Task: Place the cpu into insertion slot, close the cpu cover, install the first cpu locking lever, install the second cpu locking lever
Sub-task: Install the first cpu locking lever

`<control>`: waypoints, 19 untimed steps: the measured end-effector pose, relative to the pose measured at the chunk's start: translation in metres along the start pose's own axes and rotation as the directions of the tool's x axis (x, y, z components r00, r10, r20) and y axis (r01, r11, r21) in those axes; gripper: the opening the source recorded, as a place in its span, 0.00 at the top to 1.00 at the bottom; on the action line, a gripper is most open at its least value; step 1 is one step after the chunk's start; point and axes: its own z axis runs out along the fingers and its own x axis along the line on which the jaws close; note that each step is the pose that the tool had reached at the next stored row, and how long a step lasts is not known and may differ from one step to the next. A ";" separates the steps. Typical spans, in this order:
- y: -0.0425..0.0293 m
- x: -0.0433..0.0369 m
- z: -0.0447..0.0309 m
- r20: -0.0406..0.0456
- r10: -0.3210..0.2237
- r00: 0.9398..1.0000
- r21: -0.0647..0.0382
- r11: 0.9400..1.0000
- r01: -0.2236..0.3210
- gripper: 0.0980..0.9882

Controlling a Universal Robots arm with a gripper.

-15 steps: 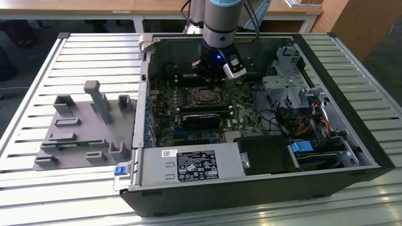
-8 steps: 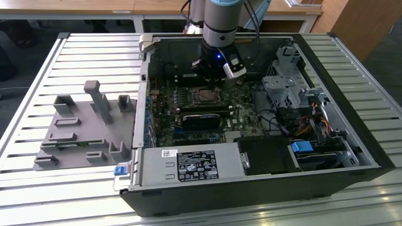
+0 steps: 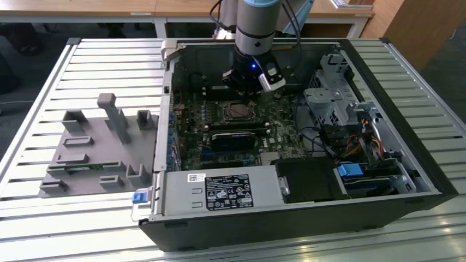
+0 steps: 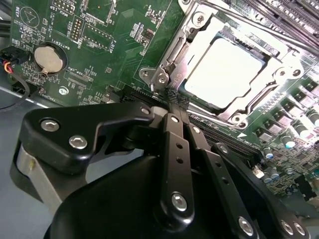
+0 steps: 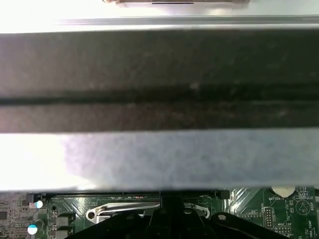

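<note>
Second wrist view puts my gripper (image 4: 174,99) right at the edge of the insertion slot (image 4: 164,64), fingers pressed together with nothing between them, tips just beside the socket's corner screw (image 4: 160,78). The cpu (image 4: 232,69) already lies in the slot, its pale metal top showing through the window of the cpu cover (image 4: 279,59), which looks folded down over it. A thin locking lever (image 4: 172,47) runs along the socket's side near my tips. My judgement: lever work is the step in hand, and doing it well means pushing on the wire lever only, keeping off the chip. Seen from the exterior view, the computer case (image 3: 407,164) lies open, holding the green motherboard (image 3: 189,120) and a grey power supply (image 3: 218,191) at its near wall.
</note>
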 end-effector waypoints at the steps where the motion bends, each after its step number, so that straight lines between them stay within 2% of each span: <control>1: 0.0000 0.0000 0.0000 0.000 0.000 1.000 0.001 1.000 0.000 0.99; 9: 0.0003 0.0000 -0.0024 0.000 0.000 1.000 0.001 1.000 0.000 0.99; 15: 0.0003 -0.0002 -0.0009 0.001 0.000 1.000 0.011 1.000 0.000 0.99; 19: 0.0008 -0.0003 0.0009 0.000 0.000 1.000 0.014 1.000 0.000 0.99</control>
